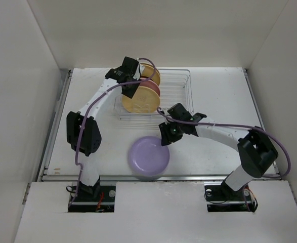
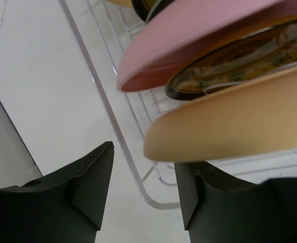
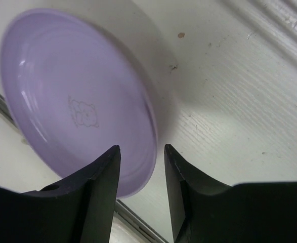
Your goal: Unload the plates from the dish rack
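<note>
while one plate lies out, at least five show in the rack

since the left arm crosses the rectangular silver wire dish rack (image 1: 181,93) at 12 o'clock on the white table (image 1: 224,101), the upright row of plates is partly hidden from above. three show there: a round tan-yellow plate (image 1: 140,100) nearest, a pink plate (image 1: 153,89) behind it, and a yellow plate (image 1: 152,76) at the back. the left wrist view adds a fourth, a dark amber-brown plate (image 2: 239,61) standing between pink and tan, mostly covered by them, and a fifth, also dark, behind the pink. one round lavender plate (image 1: 148,155) lies flat on the table at 6 o'clock from the rack. the left gripper (image 2: 144,174) stands parted and empty at the rack's 9 o'clock side. the right gripper (image 3: 141,152), jaws slightly apart and clasping nothing, hangs at the lavender plate's 1 o'clock rim; whether it touches cannot be told.
</note>
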{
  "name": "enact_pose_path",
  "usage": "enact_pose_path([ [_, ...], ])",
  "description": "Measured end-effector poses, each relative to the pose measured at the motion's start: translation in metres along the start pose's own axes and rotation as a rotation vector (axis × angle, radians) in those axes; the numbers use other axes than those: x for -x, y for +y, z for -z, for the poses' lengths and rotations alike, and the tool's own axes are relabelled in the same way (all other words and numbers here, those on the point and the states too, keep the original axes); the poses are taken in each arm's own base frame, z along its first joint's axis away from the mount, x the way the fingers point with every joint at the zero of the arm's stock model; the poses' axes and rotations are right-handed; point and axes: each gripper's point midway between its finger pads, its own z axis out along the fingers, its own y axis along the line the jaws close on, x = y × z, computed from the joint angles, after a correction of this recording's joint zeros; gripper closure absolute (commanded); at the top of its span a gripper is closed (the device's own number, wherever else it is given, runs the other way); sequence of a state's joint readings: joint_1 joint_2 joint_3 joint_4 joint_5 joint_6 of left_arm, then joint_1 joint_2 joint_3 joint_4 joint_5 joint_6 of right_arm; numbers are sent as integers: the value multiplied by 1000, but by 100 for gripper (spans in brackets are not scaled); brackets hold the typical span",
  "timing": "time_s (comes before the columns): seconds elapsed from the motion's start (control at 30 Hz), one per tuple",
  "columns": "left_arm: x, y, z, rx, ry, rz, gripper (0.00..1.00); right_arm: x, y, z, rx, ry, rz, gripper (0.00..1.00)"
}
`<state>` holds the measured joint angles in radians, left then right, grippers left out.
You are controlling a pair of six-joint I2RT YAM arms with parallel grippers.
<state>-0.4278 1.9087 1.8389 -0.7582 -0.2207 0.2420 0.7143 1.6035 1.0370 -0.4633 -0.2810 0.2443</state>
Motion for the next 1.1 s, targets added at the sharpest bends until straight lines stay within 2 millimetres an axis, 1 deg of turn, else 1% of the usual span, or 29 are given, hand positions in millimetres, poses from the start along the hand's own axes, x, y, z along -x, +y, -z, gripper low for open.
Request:
enact_pose_path([
  [0.1, -1, 5, -9, 31, 10, 2, 54, 10, 4, 13, 1, -51, 11, 54],
  [0.13, -2, 6, -11, 38, 13, 2, 57, 13, 6, 18, 3, -69, 15, 54],
  [0.23, -2, 5, -13, 34, 18, -2, 77, 21, 10, 31, 2, -115, 26, 54],
  [0.3, -3, 1, -15, 23, 21, -9, 89, 23, 10, 35, -3, -132, 28, 54],
  [0.33, -4, 2, -16, 27, 28, -19, 98, 24, 10, 36, -4, -136, 28, 54],
  [0.37, -6, 3, -17, 30, 39, -29, 100, 24, 10, 36, -6, -138, 28, 54],
  [0.6, -7, 4, -19, 29, 42, -17, 100, 24, 8, 38, -20, -141, 26, 54],
  [0.7, -6, 5, -15, 27, 36, -18, 100, 25, 8, 40, -22, -147, 27, 54],
  [0.77, -3, 5, -10, 19, 22, -16, 100, 25, 8, 41, -23, -147, 27, 54],
  [0.83, 3, 6, 0, 7, -10, -7, 100, 24, 8, 42, -29, -140, 25, 54],
  [0.93, 14, 8, 21, -13, -73, 17, 100, 28, 8, 46, -41, -148, 22, 54],
  [1.0, 22, 11, 37, -19, -116, 38, 100, 34, 10, 54, -45, -173, 23, 54],
  [1.1, 33, 14, 59, -35, -176, 64, 100, 48, 17, 72, -41, -233, 35, 54],
])
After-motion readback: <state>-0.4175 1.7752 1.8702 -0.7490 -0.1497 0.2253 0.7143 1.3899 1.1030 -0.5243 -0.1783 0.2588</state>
